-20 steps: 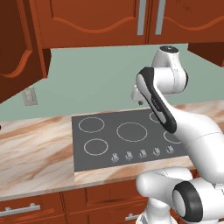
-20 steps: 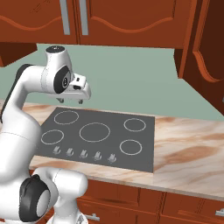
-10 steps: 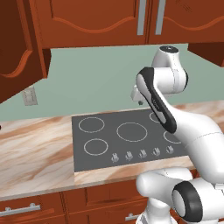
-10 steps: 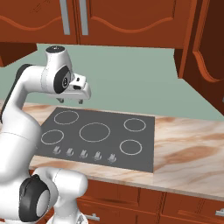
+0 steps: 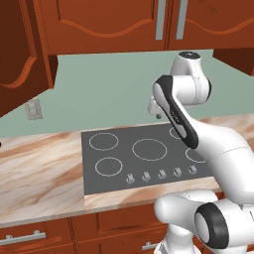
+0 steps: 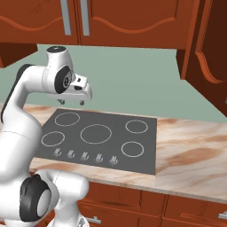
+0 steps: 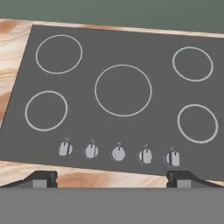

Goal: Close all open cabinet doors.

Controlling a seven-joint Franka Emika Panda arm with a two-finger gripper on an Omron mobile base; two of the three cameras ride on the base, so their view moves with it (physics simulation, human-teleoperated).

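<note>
Two closed cabinet doors [image 5: 104,20] with vertical silver handles [image 5: 160,20] span the wall above the cooktop. One open cabinet door [image 5: 20,54] swings out at the left. Another open cabinet door [image 6: 208,53] juts out at the right, and its edge [image 5: 237,57] also shows in the left base view. My gripper [image 6: 71,102] hangs open and empty over the back of the cooktop, well below the doors and touching nothing. It also shows beside the arm [image 5: 155,112]. In the hand view its fingertips [image 7: 42,178] stand wide apart below the knobs.
A black cooktop [image 5: 144,149] with five knobs [image 7: 118,153] is set into the marbled counter [image 5: 39,173]. Drawer fronts with short horizontal handles [image 5: 22,238] run below. A wall outlet [image 5: 33,109] sits on the green backsplash at the left.
</note>
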